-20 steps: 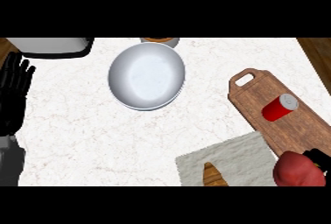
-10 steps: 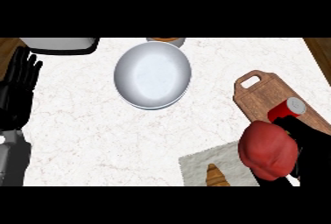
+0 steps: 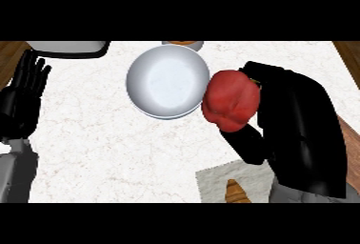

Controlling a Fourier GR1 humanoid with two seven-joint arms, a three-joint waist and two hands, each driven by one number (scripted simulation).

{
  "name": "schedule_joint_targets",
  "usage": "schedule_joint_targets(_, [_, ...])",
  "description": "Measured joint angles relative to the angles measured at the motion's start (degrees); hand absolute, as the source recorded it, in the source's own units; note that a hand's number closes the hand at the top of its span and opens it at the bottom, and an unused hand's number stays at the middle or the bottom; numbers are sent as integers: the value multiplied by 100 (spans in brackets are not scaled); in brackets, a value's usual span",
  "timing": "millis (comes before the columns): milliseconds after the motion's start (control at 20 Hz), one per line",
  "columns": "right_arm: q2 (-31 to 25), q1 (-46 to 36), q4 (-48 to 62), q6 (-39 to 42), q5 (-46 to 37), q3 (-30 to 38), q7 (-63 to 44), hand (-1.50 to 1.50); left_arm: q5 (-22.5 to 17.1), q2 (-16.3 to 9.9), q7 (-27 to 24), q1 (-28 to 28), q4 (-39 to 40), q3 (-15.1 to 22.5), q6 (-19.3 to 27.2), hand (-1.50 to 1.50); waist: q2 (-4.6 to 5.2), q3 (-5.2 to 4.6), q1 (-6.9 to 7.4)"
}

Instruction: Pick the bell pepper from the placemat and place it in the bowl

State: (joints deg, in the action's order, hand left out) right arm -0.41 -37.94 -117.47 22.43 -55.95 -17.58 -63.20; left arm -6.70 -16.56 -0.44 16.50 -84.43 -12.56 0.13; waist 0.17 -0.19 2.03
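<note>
A red bell pepper point(image 3: 230, 99) hangs above the counter in my right hand point(image 3: 299, 124), whose fingers and thumb curl round it. The pepper sits just at the right rim of the white bowl point(image 3: 167, 81), overlapping that rim in the head view. The grey placemat point(image 3: 228, 178) lies at the lower right, partly hidden under my right forearm. My left hand point(image 3: 25, 97) stays at the left edge, fingers straight and pointing up, holding nothing.
A brown croissant-like item point(image 3: 235, 191) lies on the placemat. A dark-rimmed white object point(image 3: 67, 47) sits at the top left, and a small orange-topped item point(image 3: 181, 43) behind the bowl. Wooden surfaces show at both far edges.
My right hand has carried the bell pepper up and left from the placemat to the bowl's right rim. Most of the cutting board and the red can are now hidden behind the arm.
</note>
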Motion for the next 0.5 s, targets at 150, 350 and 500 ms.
schedule_joint_targets(150, [-2, -559, 832, -170, 386, 169, -71, 150, 20, 48, 54, -12, -114, 48, 40, 0, -2, 4, 21])
schedule_joint_targets(350, [-3, -1208, 1996, -536, 771, 199, -112, 150, 41, 83, 2, 15, -75, 63, 57, 0, 11, 7, 39])
schedule_joint_targets(500, [-2, -1436, 2829, -979, 910, 76, -19, 150, 50, 81, -67, -20, -9, 54, 32, 0, 18, 8, 41])
